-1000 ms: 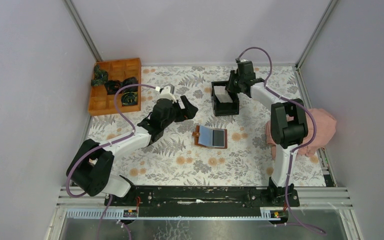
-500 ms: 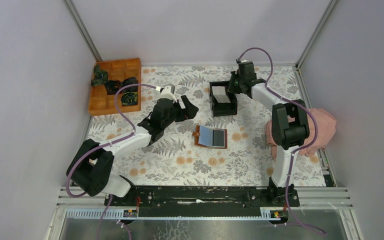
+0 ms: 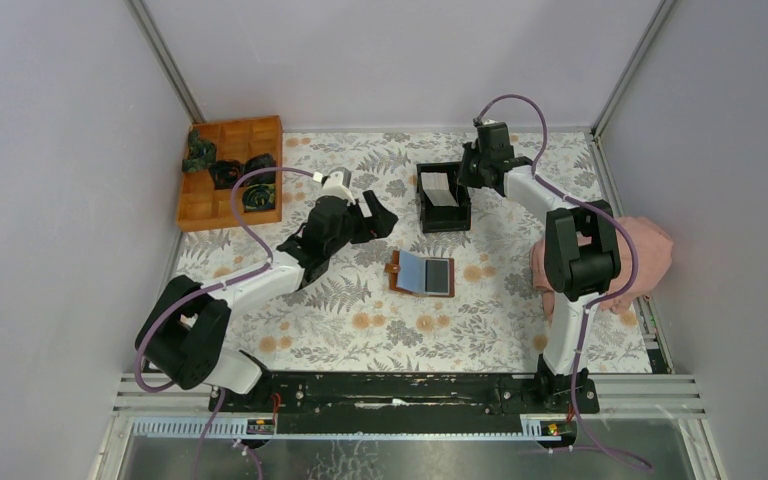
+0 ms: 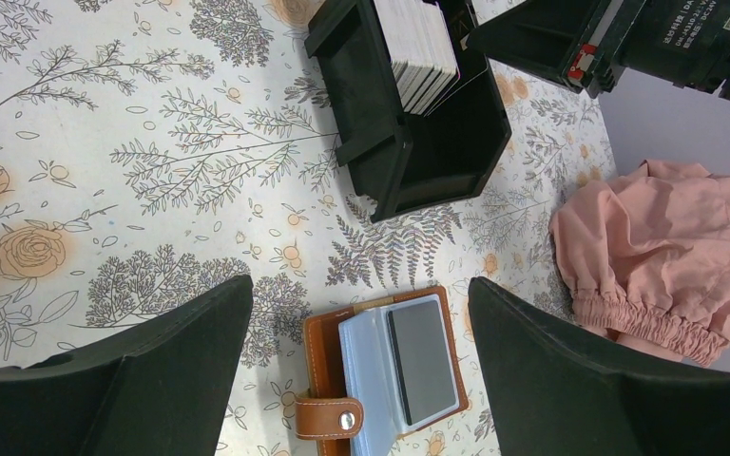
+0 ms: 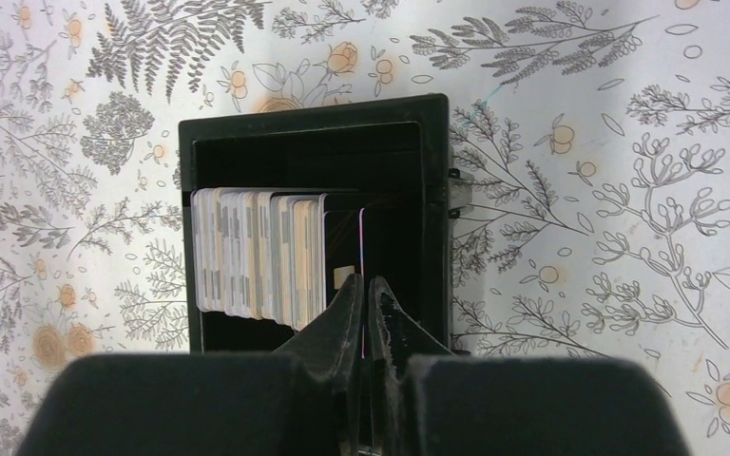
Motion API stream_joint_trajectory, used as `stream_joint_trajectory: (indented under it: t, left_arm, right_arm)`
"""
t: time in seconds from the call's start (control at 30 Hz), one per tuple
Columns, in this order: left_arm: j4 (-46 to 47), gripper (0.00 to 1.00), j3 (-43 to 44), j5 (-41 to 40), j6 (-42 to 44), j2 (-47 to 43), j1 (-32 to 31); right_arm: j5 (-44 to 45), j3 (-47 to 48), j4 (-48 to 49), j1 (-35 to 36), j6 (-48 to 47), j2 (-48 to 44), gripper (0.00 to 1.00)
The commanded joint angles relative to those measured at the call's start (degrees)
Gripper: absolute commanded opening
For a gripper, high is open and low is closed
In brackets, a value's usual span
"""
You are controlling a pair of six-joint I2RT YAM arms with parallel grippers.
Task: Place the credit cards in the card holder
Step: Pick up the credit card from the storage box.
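Observation:
The credit cards [image 5: 257, 252] stand on edge as a pale stack [image 3: 440, 188] inside a black box [image 5: 314, 109]. My right gripper [image 5: 365, 285] reaches into that box from above and is shut on one thin credit card [image 5: 361, 237] at the right end of the stack. The card holder [image 4: 390, 366] lies open on the flowered table, brown leather with a snap strap, clear sleeves and a dark grey panel facing up [image 3: 422, 273]. My left gripper [image 4: 361, 285] hovers behind and to the left of it, open wide with nothing between its fingers.
An orange wooden tray [image 3: 205, 208] with dark items stands at the back left. A pink cloth [image 3: 645, 250] lies at the right edge, beside the right arm. The black box [image 3: 444, 226] sits just behind the card holder.
My right gripper's jaws have closed onto a card in the black box, and the box has shifted slightly left. The left arm has not moved.

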Motion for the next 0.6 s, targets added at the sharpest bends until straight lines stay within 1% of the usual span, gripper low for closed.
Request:
stream_joint_trajectory:
  t: [0.0, 0.13, 0.27, 0.43, 0.57]
  left_arm:
    - [3.9, 0.9, 1.42, -0.33, -0.17, 0.75, -0.35]
    - [4.08, 0.9, 1.21, -0.67, -0.15, 0.67, -0.34]
    - [3.64, 0.9, 1.71, -1.69, 0.9, 0.35, -0.36]
    - [3.78, 0.9, 1.77, -3.05, 2.11, -1.19, -0.38]
    - [3.95, 0.9, 1.52, -3.46, 2.29, -2.69, -0.42]
  right_arm:
    - [2.19, 1.47, -2.19, 0.69, -1.15, -2.16, 0.0]
    - [7.86, 1.33, -3.13, 2.52, -3.97, -2.51, 0.0]
    - [15.91, 0.44, -2.29, 4.55, -6.71, -4.47, 0.0]
    - [23.78, -2.02, -0.08, 6.99, -8.97, -9.02, 0.0]
    - [27.08, -4.8, 1.3, 8.68, -9.65, -13.85, 0.0]
